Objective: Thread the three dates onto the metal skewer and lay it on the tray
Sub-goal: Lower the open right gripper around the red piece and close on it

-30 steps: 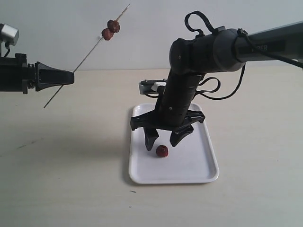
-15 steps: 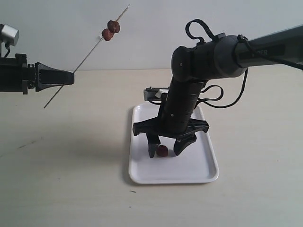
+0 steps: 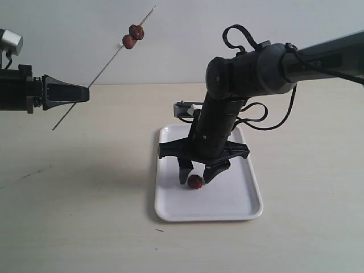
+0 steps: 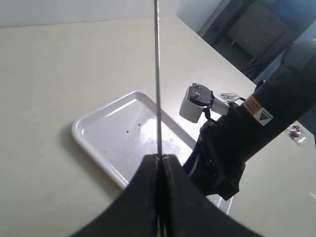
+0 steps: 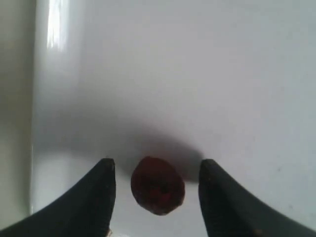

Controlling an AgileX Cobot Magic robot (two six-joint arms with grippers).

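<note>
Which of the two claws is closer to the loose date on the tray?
The right. The right gripper straddles the loose date on the tray; the left gripper holds the metal skewer aloft, far aside.

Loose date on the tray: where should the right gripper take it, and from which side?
Across its middle, straight down from above. The loose date is small, roundish and lies free on the flat tray; the right gripper straddles it, gaps both sides.

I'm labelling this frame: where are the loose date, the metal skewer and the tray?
loose date (image 3: 195,182), exterior view, middle of its body.
metal skewer (image 3: 102,70), exterior view, middle of the bare shaft.
tray (image 3: 242,196), exterior view, bare floor near one long rim.
</note>
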